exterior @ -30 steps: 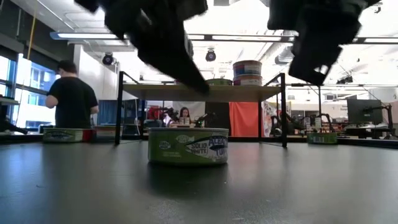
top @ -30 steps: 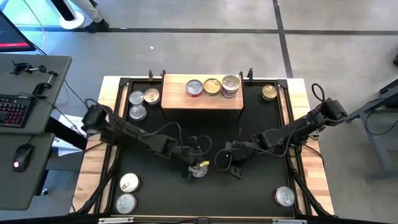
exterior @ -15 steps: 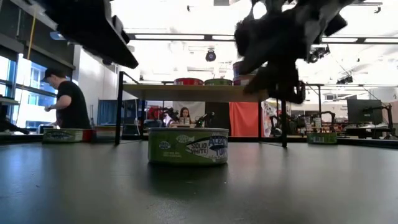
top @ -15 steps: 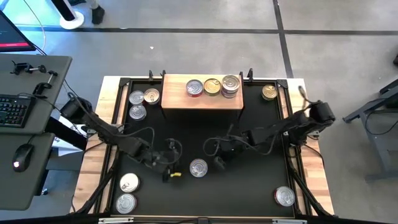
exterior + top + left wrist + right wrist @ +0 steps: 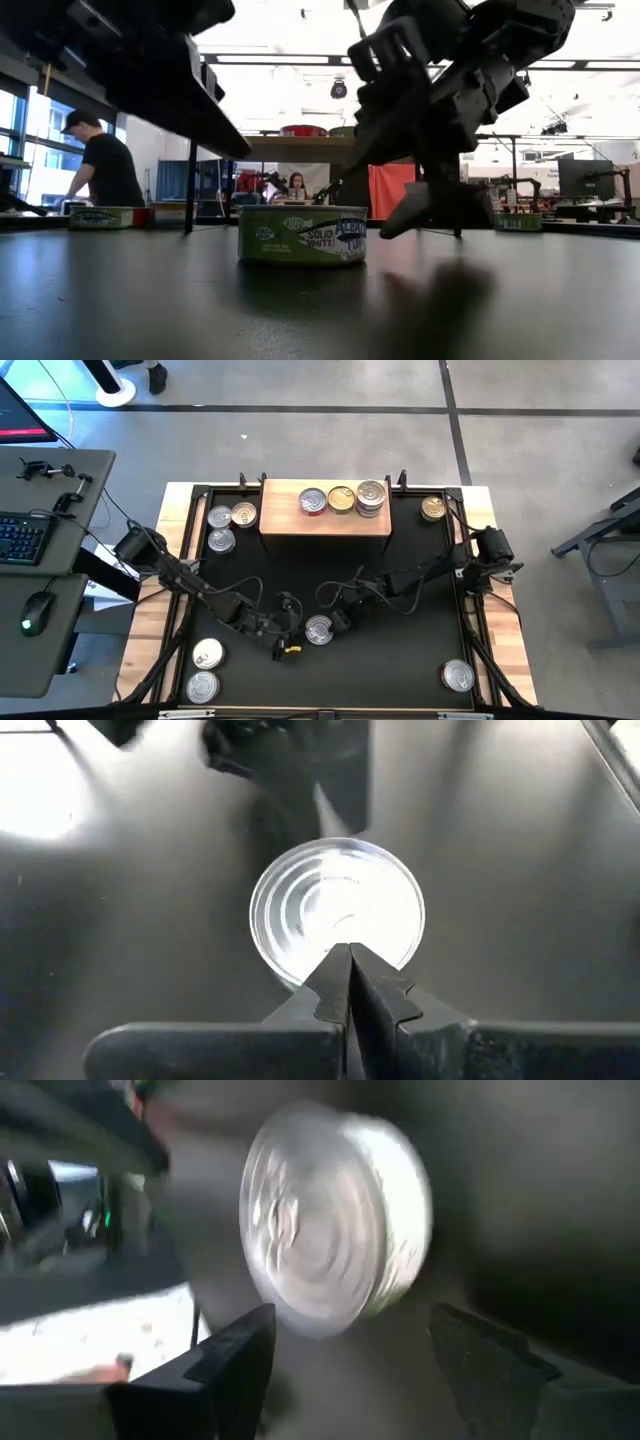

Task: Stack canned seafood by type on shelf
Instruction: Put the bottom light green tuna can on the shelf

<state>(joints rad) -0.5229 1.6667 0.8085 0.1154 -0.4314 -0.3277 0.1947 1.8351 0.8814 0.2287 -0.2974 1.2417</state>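
A flat tin of seafood with a silver lid and a green side label [image 5: 319, 630] [image 5: 302, 234] stands alone on the black mat. My left gripper [image 5: 292, 628] [image 5: 350, 953] is shut, its tips above the tin's left rim; I see no touch. My right gripper [image 5: 338, 622] [image 5: 350, 1330] is open and low just right of the tin, which lies ahead of its two fingers. On the wooden shelf [image 5: 325, 524] at the back stand a red tin [image 5: 313, 501], a gold tin [image 5: 341, 499] and a short stack of silver-lidded tins [image 5: 371, 495].
Three tins [image 5: 222, 523] sit on the mat left of the shelf and one gold tin [image 5: 433, 508] to its right. Two tins [image 5: 205, 668] lie near the front left corner and one [image 5: 458, 676] at the front right. A person [image 5: 105, 170] stands in the room behind.
My left gripper has left the tin, drawn off toward the table's left and near edge, then come partway back to it. My right gripper has moved left toward the tin, come down close to the mat, and its fingers have parted. The tin has stayed in place.
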